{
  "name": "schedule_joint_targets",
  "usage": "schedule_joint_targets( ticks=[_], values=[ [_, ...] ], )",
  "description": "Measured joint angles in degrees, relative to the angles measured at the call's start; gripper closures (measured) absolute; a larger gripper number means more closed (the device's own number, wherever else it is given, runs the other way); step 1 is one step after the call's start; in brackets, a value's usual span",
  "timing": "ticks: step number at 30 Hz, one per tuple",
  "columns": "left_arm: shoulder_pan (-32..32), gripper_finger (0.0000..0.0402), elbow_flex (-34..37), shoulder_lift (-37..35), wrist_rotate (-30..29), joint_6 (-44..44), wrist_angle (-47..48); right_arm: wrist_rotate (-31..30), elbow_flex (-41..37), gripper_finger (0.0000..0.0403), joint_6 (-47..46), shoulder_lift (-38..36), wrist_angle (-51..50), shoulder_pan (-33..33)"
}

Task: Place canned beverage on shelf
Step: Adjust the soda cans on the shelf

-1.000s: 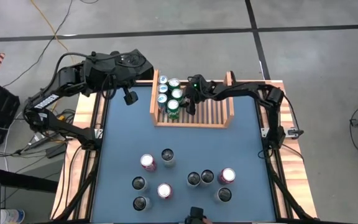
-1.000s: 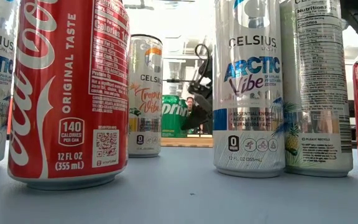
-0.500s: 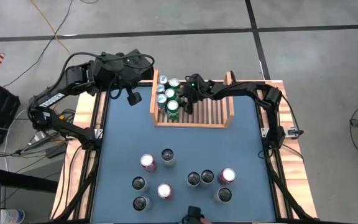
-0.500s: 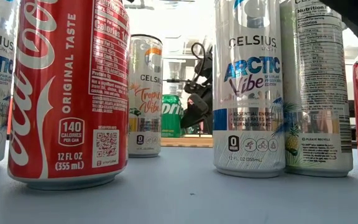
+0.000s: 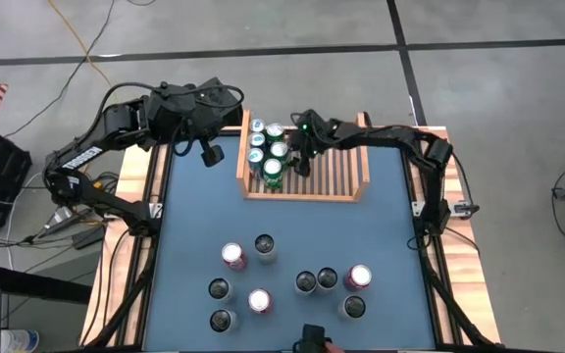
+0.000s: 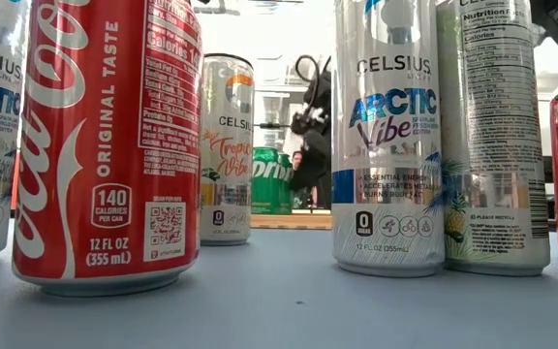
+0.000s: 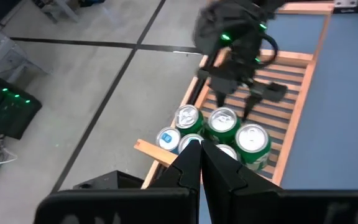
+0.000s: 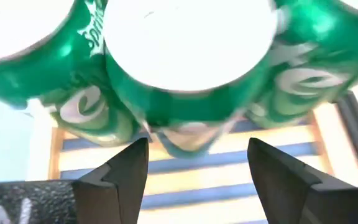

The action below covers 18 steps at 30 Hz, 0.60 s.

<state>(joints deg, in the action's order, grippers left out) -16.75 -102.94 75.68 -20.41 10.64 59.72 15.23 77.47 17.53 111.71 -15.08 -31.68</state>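
Observation:
The light-brown wooden shelf (image 5: 322, 172) stands at the table's far middle. Several cans stand upright on its slats in its left part, blue-topped ones at the far left and green Sprite cans (image 5: 274, 170) beside them. My right gripper (image 5: 299, 157) is open just right of the green cans (image 8: 191, 68), its fingers (image 8: 126, 171) apart and short of them; it shows dark behind the tall cans in the low view (image 6: 308, 160). My left gripper (image 5: 210, 154) is shut and empty above the table's far left, left of the shelf (image 7: 166, 155).
Several loose cans stand on the blue table's near half, among them a red-topped one (image 5: 233, 255), a dark-topped one (image 5: 265, 245) and a group at the near right (image 5: 328, 279). The shelf's right part (image 5: 336, 172) is bare slats. Wooden boards (image 5: 145, 186) edge the table.
My right gripper has drawn up and a little toward the table's far edge beside the green cans, which stay standing in the shelf. My left arm has shifted slightly toward the shelf, its gripper still shut.

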Motion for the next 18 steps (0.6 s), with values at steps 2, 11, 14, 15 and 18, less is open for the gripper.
schedule_joint_targets(
  ticks=[2,11,14,15,18],
  values=[
    [0.0,0.0402,0.0,0.0,0.8,-0.2,0.0,-0.2,2.1,0.0142,2.6,-1.2,-5.8,0.0],
    [0.0,0.0382,0.0,0.0,1.1,-0.5,1.8,-1.9,14.6,0.0111,10.3,-3.5,-16.4,0.6],
    [0.0,0.0362,0.0,0.0,1.1,-1.5,2.5,-2.2,16.0,0.0088,11.6,-3.5,-14.3,1.5],
    [0.0,0.0355,0.0,0.0,1.2,-1.9,2.7,-2.2,16.0,0.0081,11.6,-3.2,-13.6,1.9],
    [0.0,0.0335,0.0,0.0,1.2,-3.0,2.7,-2.1,15.8,0.0071,11.1,-2.5,-13.7,2.2]
  ],
)
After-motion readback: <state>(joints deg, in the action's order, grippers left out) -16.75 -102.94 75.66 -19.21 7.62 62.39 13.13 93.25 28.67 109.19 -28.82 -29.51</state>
